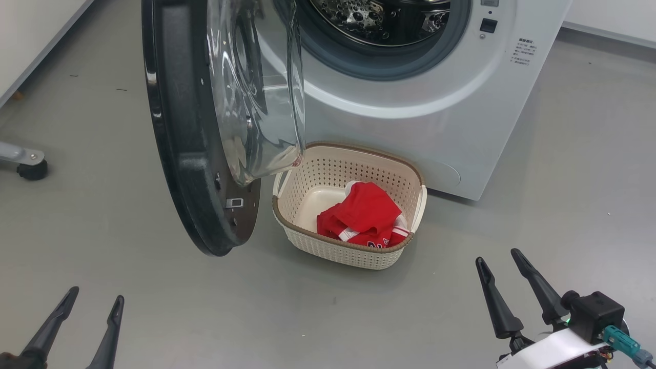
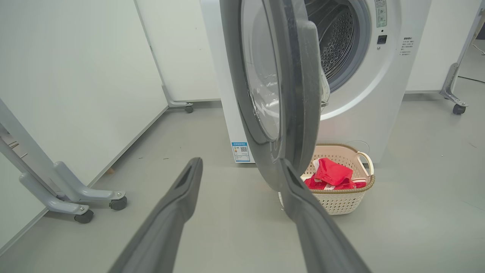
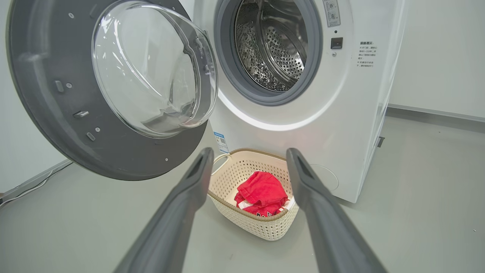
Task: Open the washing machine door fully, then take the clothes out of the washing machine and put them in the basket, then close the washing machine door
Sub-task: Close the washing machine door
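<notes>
Both grippers sit nearest the head cam: left gripper [image 1: 74, 328] low left, right gripper [image 1: 512, 294] low right, jaws spread wide on each, nothing held, both well back from the machine.

Step in hand, as I read it: drum looks cleared, clothes are in the basket, so door needs shutting. Left arm is better placed, since the door hangs on its side. Suggest pushing w/ a finger flat on the outer black rim near the free edge, far from the hinge, & sweeping it round in an arc. Watch the basket: it stands just beside the door's lower edge, so the swing could clip its rim. Push till the latch catches, not just till it touches.

Materials, big to small:
- washing machine [image 1: 461, 118]: white boxy shell, smooth painted metal; perforated steel drum [image 3: 273, 53] shiny, ringed by grey rubber gasket.
- washing machine door [image 1: 179, 128]: hangs open, round; glossy black outside, matte grey inside; bulging clear bowl [image 3: 151, 72], hard & slick.
- basket [image 1: 359, 164]: on floor in front of machine, cream plastic, holed sides, brown woven-look rim, rounded rectangle.
- red clothes [image 1: 364, 215]: soft, crumpled, white trim, lying inside basket.
</notes>
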Available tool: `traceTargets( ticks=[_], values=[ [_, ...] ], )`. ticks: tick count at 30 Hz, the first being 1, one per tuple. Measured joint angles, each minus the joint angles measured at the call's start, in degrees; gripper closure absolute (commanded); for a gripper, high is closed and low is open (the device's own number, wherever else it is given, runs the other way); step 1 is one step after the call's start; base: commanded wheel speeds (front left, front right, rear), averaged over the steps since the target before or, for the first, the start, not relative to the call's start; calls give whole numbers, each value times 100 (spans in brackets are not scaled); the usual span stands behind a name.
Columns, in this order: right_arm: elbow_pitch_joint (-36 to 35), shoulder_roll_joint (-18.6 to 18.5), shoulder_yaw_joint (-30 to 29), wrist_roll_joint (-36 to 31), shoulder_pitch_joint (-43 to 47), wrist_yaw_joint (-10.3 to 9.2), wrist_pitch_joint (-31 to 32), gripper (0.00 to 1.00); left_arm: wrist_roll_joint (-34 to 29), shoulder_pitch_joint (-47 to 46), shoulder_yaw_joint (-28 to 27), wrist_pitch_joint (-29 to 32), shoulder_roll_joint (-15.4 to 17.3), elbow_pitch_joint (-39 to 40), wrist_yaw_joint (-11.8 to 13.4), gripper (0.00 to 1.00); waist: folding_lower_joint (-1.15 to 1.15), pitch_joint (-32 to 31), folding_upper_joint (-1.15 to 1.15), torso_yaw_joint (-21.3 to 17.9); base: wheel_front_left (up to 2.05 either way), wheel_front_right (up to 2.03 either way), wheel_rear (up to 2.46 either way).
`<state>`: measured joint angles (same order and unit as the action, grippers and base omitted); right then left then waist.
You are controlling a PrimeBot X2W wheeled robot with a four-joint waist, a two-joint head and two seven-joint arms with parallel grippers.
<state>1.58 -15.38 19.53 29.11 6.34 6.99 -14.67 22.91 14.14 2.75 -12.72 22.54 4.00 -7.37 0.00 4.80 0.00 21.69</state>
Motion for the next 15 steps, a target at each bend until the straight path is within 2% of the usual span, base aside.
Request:
traceTargets(
  ticks=[15],
  values=[
    [11,33,-4,-1,-2,0,0,0,2,19,18,-55,21,-103,0,0,0,-16,0,-15,0,0,0]
  ],
)
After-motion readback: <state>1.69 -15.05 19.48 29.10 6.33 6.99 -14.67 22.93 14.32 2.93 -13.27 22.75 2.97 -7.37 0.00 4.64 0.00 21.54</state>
